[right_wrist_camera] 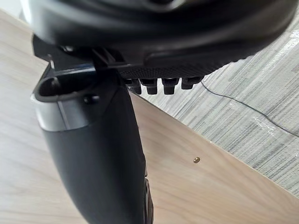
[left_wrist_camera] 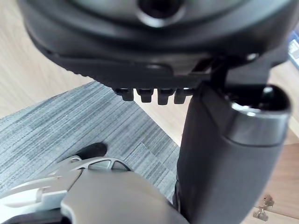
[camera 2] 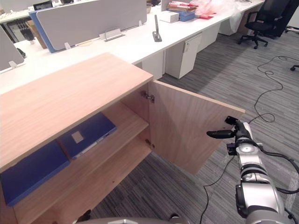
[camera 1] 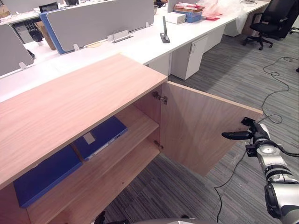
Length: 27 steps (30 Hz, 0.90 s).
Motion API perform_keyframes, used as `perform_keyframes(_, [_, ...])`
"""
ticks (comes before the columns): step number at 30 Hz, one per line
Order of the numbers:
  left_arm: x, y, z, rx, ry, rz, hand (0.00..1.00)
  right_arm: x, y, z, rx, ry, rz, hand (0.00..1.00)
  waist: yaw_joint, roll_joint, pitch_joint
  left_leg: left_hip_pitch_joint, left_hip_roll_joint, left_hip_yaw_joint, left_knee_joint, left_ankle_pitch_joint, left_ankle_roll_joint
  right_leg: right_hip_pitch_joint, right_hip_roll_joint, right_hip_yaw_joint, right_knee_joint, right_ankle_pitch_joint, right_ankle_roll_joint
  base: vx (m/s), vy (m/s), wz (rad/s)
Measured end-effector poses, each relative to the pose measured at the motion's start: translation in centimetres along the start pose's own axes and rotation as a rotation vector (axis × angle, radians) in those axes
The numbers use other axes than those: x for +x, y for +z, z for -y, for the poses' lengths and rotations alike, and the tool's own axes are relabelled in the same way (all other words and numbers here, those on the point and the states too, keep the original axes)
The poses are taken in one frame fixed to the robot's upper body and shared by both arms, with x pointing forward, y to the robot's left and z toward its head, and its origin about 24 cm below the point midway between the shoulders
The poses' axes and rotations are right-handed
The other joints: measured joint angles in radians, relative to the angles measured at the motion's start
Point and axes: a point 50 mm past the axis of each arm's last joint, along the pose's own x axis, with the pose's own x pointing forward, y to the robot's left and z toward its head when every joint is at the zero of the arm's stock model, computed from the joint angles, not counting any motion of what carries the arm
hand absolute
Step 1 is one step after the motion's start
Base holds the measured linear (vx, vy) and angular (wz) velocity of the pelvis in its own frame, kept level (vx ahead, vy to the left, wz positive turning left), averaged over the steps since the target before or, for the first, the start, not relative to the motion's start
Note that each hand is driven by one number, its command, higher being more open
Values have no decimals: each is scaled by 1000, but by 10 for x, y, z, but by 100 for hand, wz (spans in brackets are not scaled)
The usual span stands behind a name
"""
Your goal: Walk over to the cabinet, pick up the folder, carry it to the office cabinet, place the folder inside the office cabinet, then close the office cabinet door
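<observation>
Office cabinet door (camera 1: pixel 201 135) stands open; we see its free edge right beside our right hand (camera 1: pixel 237 135), whose fingers are straight. Blue folder (camera 1: pixel 100 136) lies shelved.

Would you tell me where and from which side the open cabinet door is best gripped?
Probably its free vertical edge near the top corner, where the right hand is. The door stands wide open, hinged at the cabinet, so that edge gives most leverage; come from the outer face and push inward.
</observation>
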Motion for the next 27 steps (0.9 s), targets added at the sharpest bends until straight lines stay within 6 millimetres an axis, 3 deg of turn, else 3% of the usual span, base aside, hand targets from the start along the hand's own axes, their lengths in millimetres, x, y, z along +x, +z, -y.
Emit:
perform_keyframes(9, [1, 4, -1, 4, 2, 18, 100, -1, -3, -10, -18, 3, -12, 100, -5, -4, 23, -19, -2, -19, 12, 2, 4, -3, -6, -14, -3, 6, 0, -17, -12, 4])
perform_keyframes(12, [1, 4, -3, 3, 9, 17, 100, -13, 1, -23, -263, 41, 99, 100, -21, -6, 26, -28, 4, -4, 14, 1, 3, -27, 5, 10, -4, 12, -4, -21, -18, -26])
perform_keyframes(15, [1, 3, -8, 22, 20, 7, 100, -31, 5, -46, -564, 140, 247, 100, -53, -11, 28, -26, 22, 19, 25, -2, -1, -46, 30, 40, -2, 17, -11, -13, -62, -42])
perform_keyframes(19, [3, 5, -12, 62, 37, 6, 100, -52, -1, -79, -901, 339, 358, 100, -55, -16, 27, -14, 57, 34, 40, -4, -5, -57, 72, 70, -1, 17, -26, -51, -89, -37])
perform_keyframes(21, [4, 5, -12, 56, 50, -7, 100, -70, -3, -105, -1043, 510, 429, 100, -53, -25, 27, -20, 80, 42, 58, -1, 1, -68, 95, 74, 1, 22, -36, -101, -115, -27])
perform_keyframes(24, [5, 8, -11, 57, 58, -3, 100, -95, -4, -136, -1111, 680, 526, 100, -38, -33, 25, -21, 101, 44, 68, 3, 11, -71, 117, 73, -7, 29, -44, -132, -137, -23])
perform_keyframes(27, [8, 19, -3, 47, 52, 20, 100, -132, 13, -174, -1043, 836, 743, 100, 19, -34, 24, -54, 129, 31, 100, -13, 37, -72, 137, 60, -39, 44, -47, -115, -94, 0])
